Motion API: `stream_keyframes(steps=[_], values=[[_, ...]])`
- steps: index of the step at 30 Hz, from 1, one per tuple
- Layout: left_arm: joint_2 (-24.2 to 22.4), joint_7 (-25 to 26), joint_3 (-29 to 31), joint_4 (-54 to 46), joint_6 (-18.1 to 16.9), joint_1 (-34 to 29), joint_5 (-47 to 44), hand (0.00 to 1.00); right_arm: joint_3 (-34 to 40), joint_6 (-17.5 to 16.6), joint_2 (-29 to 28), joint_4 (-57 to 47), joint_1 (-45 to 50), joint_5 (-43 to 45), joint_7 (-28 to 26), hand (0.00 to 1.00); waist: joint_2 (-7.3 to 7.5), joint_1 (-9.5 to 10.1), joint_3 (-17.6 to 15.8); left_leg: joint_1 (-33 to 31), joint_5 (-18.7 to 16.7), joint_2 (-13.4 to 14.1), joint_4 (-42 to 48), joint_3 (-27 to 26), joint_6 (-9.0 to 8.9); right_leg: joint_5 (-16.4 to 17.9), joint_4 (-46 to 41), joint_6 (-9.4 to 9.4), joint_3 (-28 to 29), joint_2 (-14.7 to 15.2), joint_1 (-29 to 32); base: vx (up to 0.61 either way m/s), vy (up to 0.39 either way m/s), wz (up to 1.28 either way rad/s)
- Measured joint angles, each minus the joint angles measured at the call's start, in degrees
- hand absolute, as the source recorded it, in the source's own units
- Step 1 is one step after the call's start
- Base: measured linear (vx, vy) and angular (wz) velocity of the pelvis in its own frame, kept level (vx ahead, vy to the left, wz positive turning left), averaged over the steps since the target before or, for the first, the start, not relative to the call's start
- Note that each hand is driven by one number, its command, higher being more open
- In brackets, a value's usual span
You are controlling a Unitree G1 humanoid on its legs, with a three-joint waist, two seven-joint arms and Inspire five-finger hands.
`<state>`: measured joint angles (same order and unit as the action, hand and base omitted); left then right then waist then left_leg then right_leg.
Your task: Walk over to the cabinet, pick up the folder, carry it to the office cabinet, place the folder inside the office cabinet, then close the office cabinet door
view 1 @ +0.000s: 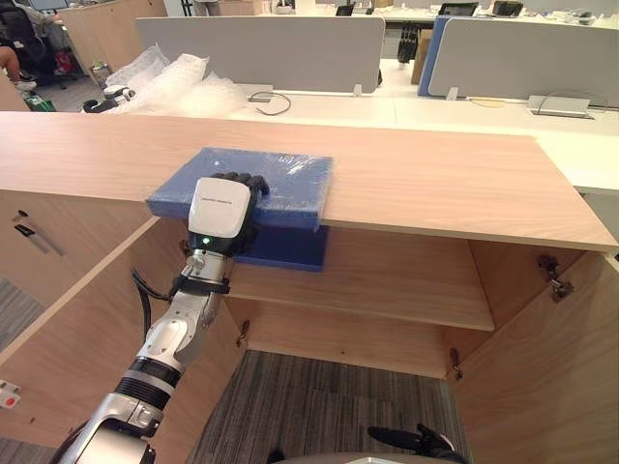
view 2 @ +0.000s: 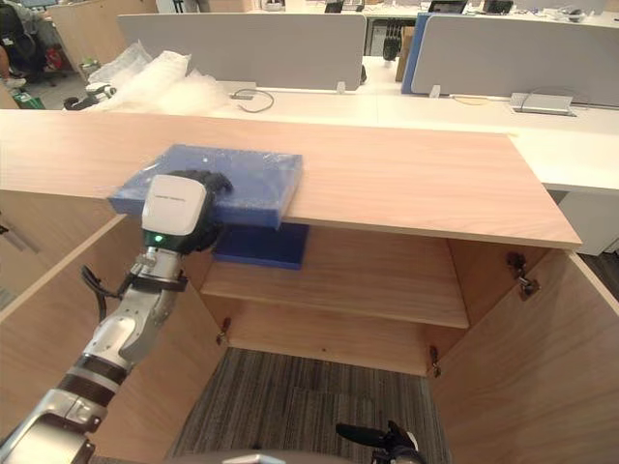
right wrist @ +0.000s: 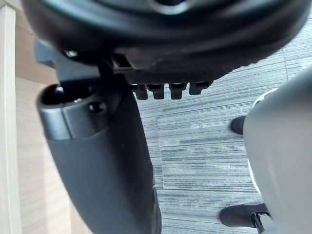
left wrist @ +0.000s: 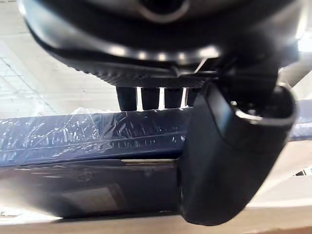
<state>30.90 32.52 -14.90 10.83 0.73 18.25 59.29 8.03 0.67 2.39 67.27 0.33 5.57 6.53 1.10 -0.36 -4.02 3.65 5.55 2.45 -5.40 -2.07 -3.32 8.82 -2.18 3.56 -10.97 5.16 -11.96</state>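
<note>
A blue folder [view 1: 280,179] wrapped in clear film lies flat on the wooden top of the cabinet [view 1: 435,184], its near edge jutting over the front. My left hand [view 1: 224,208] is closing on that near edge, with the fingers [left wrist: 151,97] curled over the top face and the thumb [left wrist: 229,161] under it. Seen from the left wrist, the film-covered edge of the folder [left wrist: 87,134] runs just past the fingers. My right hand [right wrist: 112,161] hangs low over grey carpet beside a wooden panel, relaxed and holding nothing.
The cabinet stands with both doors swung out, left door [view 1: 77,329] and right door [view 1: 551,367]. A dark blue object [view 1: 290,249] sits on the inner shelf [view 1: 387,280] below the folder. Behind are white desks with grey dividers [view 1: 261,48] and bubble wrap [view 1: 174,82].
</note>
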Motion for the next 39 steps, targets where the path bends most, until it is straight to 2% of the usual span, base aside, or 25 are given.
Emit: stream_keyframes(steps=[7,9,11,14,17,19,20,21,23,24,26,28,31,34,39], values=[[0.0,0.8,1.0,-0.3,-0.2,0.2,2.0,0.0,2.2,0.2,-0.1,0.1,0.0,0.0,0.0,1.0,0.04,-0.11,-0.2,0.6,-0.2,0.0,0.0,-0.4,0.04,0.0,0.1,-0.27,0.4,0.0,-0.4,0.0,0.001,-0.03],[-1.8,0.1,3.6,-2.6,-0.2,-1.7,2.0,0.0,2.3,0.3,0.0,0.1,0.0,-0.9,0.0,1.0,0.17,-0.22,-0.3,0.6,-0.3,0.0,0.0,-0.5,0.1,0.0,0.1,-0.3,0.5,0.1,-0.4,-0.01,0.006,-0.02],[-6.7,-0.4,6.5,-8.3,-0.1,-6.2,0.8,0.0,2.6,0.4,0.0,0.0,0.0,-1.0,0.1,1.0,0.61,-0.23,-0.6,0.8,-0.5,-0.1,0.0,-0.6,0.27,0.1,0.1,-0.46,0.6,0.2,-0.5,0.0,0.008,-0.02],[-10.3,-0.3,6.8,-15.3,-0.7,-11.6,-2.3,0.0,2.6,0.5,0.0,-0.1,0.2,-1.1,0.3,1.0,1.04,-0.1,-0.8,1.2,-0.7,-0.3,0.0,-0.6,0.36,0.3,0.2,-0.67,0.6,0.3,-0.9,0.0,0.0,0.0],[-15.6,-1.6,8.1,-28.0,-4.0,-18.8,-12.7,0.0,2.0,0.6,-0.3,-1.3,0.7,-1.2,1.3,1.0,1.07,0.29,-0.8,1.1,-0.7,-0.3,0.0,-0.8,0.37,0.2,0.0,-0.74,1.5,0.5,-0.6,0.01,0.018,-0.07],[-18.5,-4.4,9.8,-35.3,-9.7,-22.4,-31.0,0.0,1.1,0.6,-1.1,-9.3,4.3,-0.9,2.8,1.0,0.6,0.44,-0.4,1.0,-0.7,0.1,0.2,-1.9,0.37,0.0,-0.4,-1.07,2.7,0.3,0.2,-0.02,0.02,-0.19],[-18.8,-5.4,10.3,-36.4,-11.1,-23.1,-37.0,0.0,0.5,0.6,-1.2,-12.1,5.3,-0.8,3.0,1.0,0.46,0.39,-0.4,1.1,-0.7,0.3,0.3,-2.1,0.37,-0.2,-0.6,-1.18,3.1,0.1,0.4,-0.04,0.009,-0.24],[-19.5,-8.4,11.8,-38.0,-13.6,-24.8,-49.1,0.0,-0.4,0.5,-1.5,-18.4,7.4,-0.4,3.7,1.0,0.03,-0.19,-0.1,0.9,-0.7,0.7,0.3,-2.1,0.38,-0.4,-1.0,-1.46,3.5,-0.2,1.0,-0.06,0.001,-0.21],[-20.8,-13.3,13.2,-39.3,-15.3,-27.3,-69.3,0.0,-0.3,0.2,-2.5,-30.1,10.8,1.6,4.9,1.0,-0.28,-0.85,0.1,0.5,-0.7,1.3,0.3,-2.6,0.44,-0.9,-1.4,-1.72,4.3,-0.6,2.0,-0.08,0.004,-0.2],[-21.2,-14.3,13.6,-39.9,-15.3,-28.4,-73.2,0.0,-0.2,0.2,-2.9,-33.4,11.5,1.8,5.3,1.0,-0.23,-1.07,0.0,0.3,-0.7,1.4,0.3,-2.8,0.45,-1.0,-1.5,-1.77,4.5,-0.6,2.4,-0.09,0.01,-0.19],[-23.1,-15.8,15.4,-41.4,-15.4,-32.1,-83.7,0.0,0.6,-1.0,-5.2,-46.8,14.9,3.6,8.2,1.0,-0.06,-1.48,-0.1,-0.4,-0.8,1.8,0.1,-3.1,0.33,-1.1,-1.9,-1.79,5.1,-1.0,3.6,-0.12,0.003,-0.15],[-25.0,-15.7,16.8,-42.4,-15.4,-34.4,-88.8,0.0,0.8,-2.6,-6.2,-55.5,17.1,4.3,11.0,1.0,-0.1,-1.65,-0.2,-0.4,-0.9,1.8,0.1,-3.1,0.47,-1.2,-2.1,-1.7,5.4,-1.1,3.9,-0.09,0.006,-0.08],[-26.9,-15.3,18.2,-45.8,-15.6,-36.0,-91.6,0.0,1.3,-4.7,-6.5,-64.7,18.9,5.8,15.5,1.0,-0.09,-1.66,-0.2,-0.3,-0.6,1.7,0.3,-3.4,0.29,-1.2,-2.0,-1.54,5.7,-1.1,3.9,-0.04,0.016,-0.04],[-27.0,-15.3,18.3,-48.9,-16.4,-36.0,-92.6,0.0,1.5,-5.0,-6.7,-71.5,19.9,5.5,18.5,1.0,-0.31,-1.72,-0.1,-0.3,-0.4,1.7,0.4,-3.6,0.57,-1.3,-2.0,-1.46,6.1,-1.1,4.1,0.0,0.014,-0.06],[-27.2,-16.6,17.2,-51.5,-17.4,-36.0,-93.2,0.0,0.0,-5.1,-6.8,-86.5,20.7,-4.5,24.1,1.0,-1.66,-2.5,0.4,-0.1,-0.5,1.7,0.4,-4.4,0.36,-1.5,-1.8,-1.13,6.9,-1.1,4.2,0.01,0.01,-0.09]])
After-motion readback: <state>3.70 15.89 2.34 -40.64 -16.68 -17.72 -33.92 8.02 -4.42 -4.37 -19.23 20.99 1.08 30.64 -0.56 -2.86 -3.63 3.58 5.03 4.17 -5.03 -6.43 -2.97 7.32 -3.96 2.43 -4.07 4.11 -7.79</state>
